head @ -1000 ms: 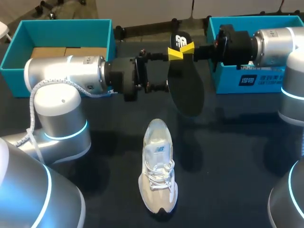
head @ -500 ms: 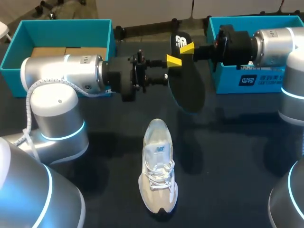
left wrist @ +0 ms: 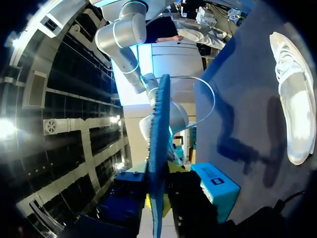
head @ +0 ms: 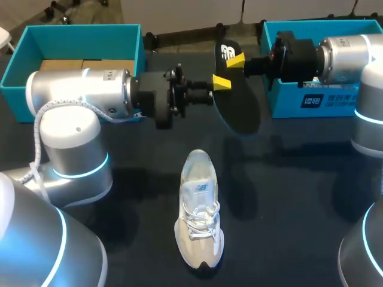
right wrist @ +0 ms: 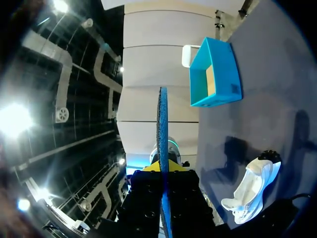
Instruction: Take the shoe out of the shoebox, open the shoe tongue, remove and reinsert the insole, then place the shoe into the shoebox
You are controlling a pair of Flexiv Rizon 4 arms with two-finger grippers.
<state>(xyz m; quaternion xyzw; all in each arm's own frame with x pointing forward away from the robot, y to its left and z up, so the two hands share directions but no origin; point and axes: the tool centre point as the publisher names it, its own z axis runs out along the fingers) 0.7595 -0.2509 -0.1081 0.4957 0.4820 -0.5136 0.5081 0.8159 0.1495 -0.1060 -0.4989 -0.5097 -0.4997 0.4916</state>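
Two grippers share one insole (head: 236, 104). The right gripper (head: 234, 60) pinches the heel end, fingers closed on it. The left gripper (head: 220, 82), at its 7 o'clock, looks closed on the edge too. The insole hangs in the air at 12 o'clock from the shoe (head: 199, 218). Probably light, thin and floppy, so grip near the heel and feed it toe first. The shoe lies laces up on the table (head: 299, 179), well apart from the left box (head: 84, 42) at 10 o'clock and the right box (head: 287, 101) at 2 o'clock.

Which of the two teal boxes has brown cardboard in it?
The left teal box, cardboard on its floor; the right one carries a front label.
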